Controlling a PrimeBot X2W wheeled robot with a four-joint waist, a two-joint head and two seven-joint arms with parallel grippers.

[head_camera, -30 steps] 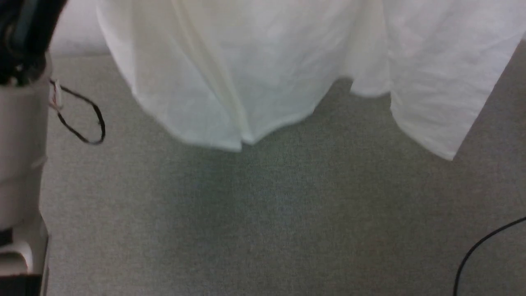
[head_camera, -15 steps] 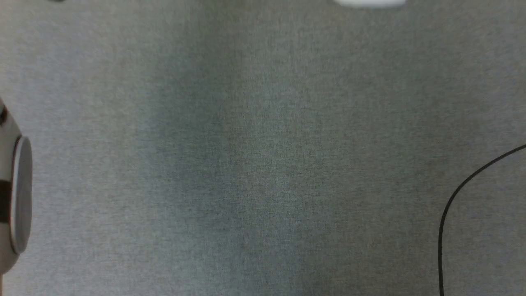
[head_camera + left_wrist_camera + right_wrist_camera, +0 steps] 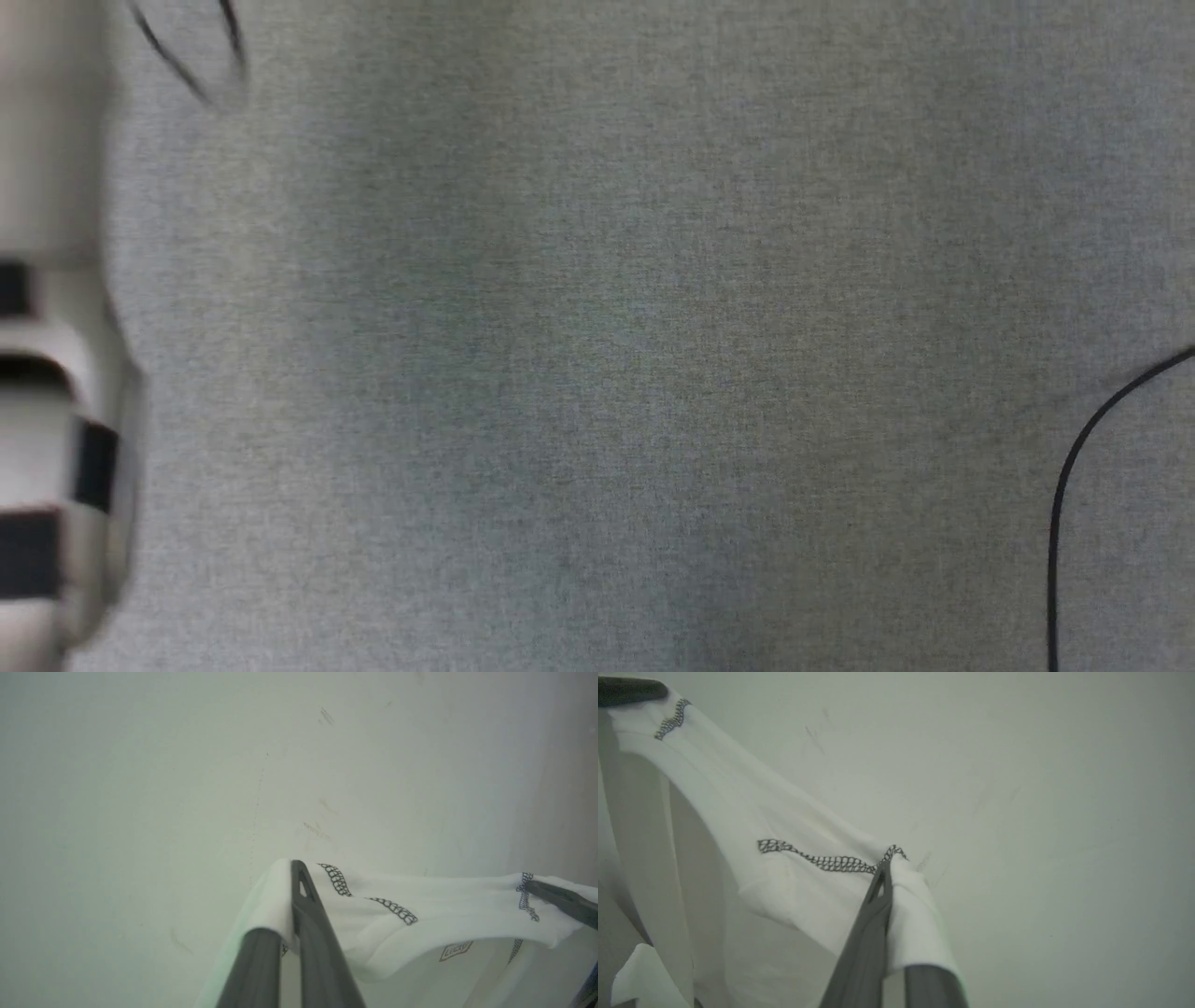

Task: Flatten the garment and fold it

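- My left claw (image 3: 290,877) was pressed together on the garment (image 3: 420,933). It pinched a top edge beside a zigzag seam (image 3: 392,907), and cloth lapped over one finger.
- My right claw (image 3: 883,877) was pressed together in the same way, and it pinched the cloth where another stretch of seam ended.
- The garment was in the air, spanned between the two pinches with a slight sag. Its body drooped below them.
- Change: a second earlier the hem hung across the top of the head view. Half a second earlier a white sliver remained at the top edge. At this moment that view gave the grey surface (image 3: 597,373).
- The cable (image 3: 1064,504) had also shifted in the frame, so the camera had moved. I could not separate a lift of the arms from a tilt of the head.
- Judgement: the garment was raised clear and held by its upper edge, ready to be laid out. Flattening was in hand and no fold had been made.
- Hidden or unclear:
  - The hem, the sleeves and most of the body ran off the lower edges of the wrist views.
  - My forearm (image 3: 56,392) and a thin wire (image 3: 187,56) were blurred.
  - The label (image 3: 455,951) was too small to read with confidence.
  - The pale backdrop (image 3: 140,765) could have been a wall or a ceiling. I could not tell which.
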